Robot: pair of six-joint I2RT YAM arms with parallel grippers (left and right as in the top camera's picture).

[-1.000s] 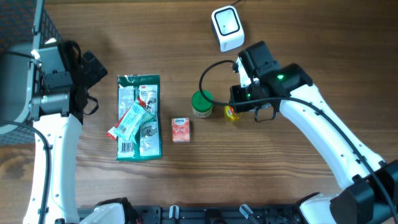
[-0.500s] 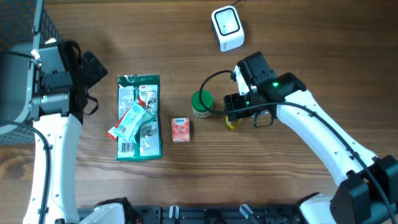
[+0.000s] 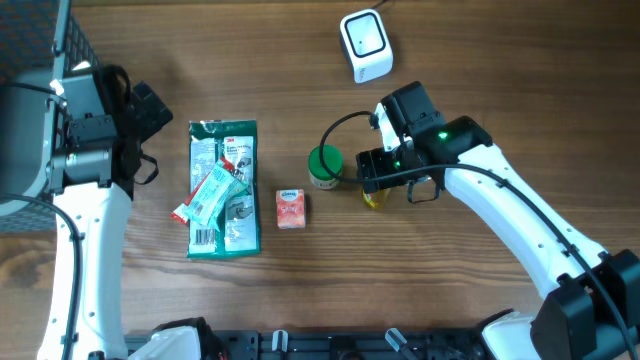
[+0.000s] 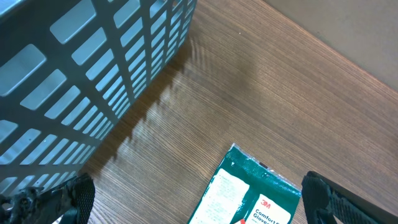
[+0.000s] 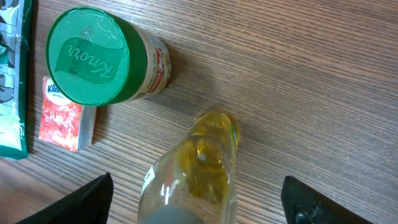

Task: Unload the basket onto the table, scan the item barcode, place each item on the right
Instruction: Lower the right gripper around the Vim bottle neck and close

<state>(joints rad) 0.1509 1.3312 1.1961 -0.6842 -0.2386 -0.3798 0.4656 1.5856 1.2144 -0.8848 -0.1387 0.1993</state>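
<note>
Wood-grain surface (image 3: 500, 60) seen from above, with two wrist views. The right hand (image 5: 198, 205) stands over a clear bottle of yellow liquid (image 5: 200, 163), its fingers spread wide to either side with wood showing between each finger and the bottle, so nothing is gripped. The bottle stands on the surface just beside a green-lidded jar (image 3: 324, 166), which stands upright to its left in the overhead view. The white scanner (image 3: 365, 45) sits near the far edge of the surface, apart from the bottle and the jar. A small red tissue pack (image 3: 291, 209) lies near the jar; further left is a flat green packet (image 3: 223, 190) with a red-and-teal sachet (image 3: 208, 195) lying slantwise on top of it. The left hand (image 3: 148, 133) hangs at the left side, jaws wide and empty, between the green packet and a grey slotted basket (image 4: 74, 74).
</note>
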